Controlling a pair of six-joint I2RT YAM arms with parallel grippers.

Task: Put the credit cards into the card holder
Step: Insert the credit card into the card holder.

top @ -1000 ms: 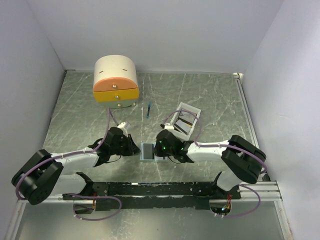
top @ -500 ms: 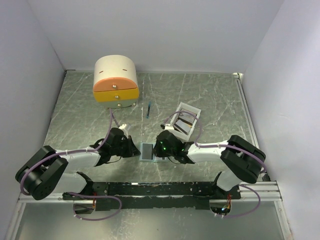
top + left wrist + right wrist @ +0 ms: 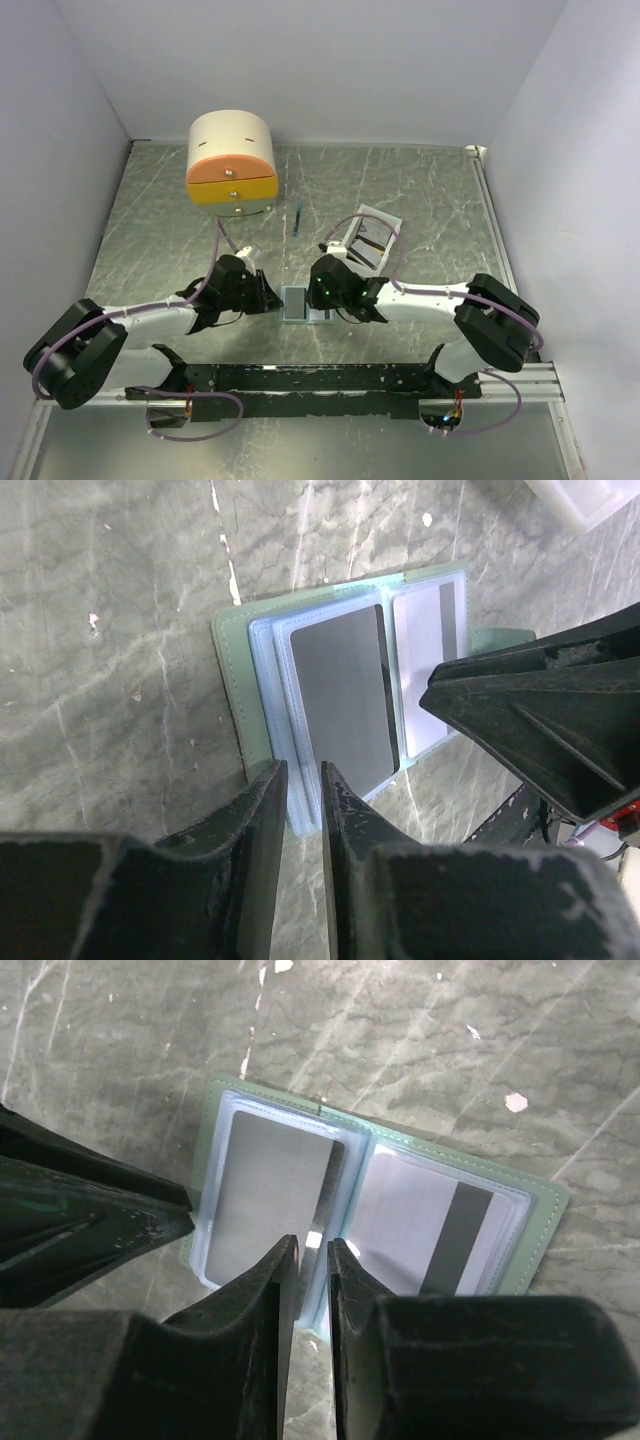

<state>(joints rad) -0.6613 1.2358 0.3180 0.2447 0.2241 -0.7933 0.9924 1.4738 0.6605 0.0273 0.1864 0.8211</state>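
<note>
- Now the card holder (image 3: 232, 680) lies open on the worktop (image 3: 110, 630), dark card (image 3: 345, 695) and striped card (image 3: 440, 1235) already sleeved.
- Left pincer (image 3: 303, 775) and right pincer (image 3: 313, 1250), both narrowly parted, grip nothing; they flank the pages, probably to steady them.

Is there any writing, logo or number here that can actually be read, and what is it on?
No readable text in any view.
card holder: no print on its cover or sleeves.
dark card: plain face, nothing printed.
pale card: only a dark stripe, no writing.
drawer box and white tray: no markings visible, and too small to be sure.
</note>
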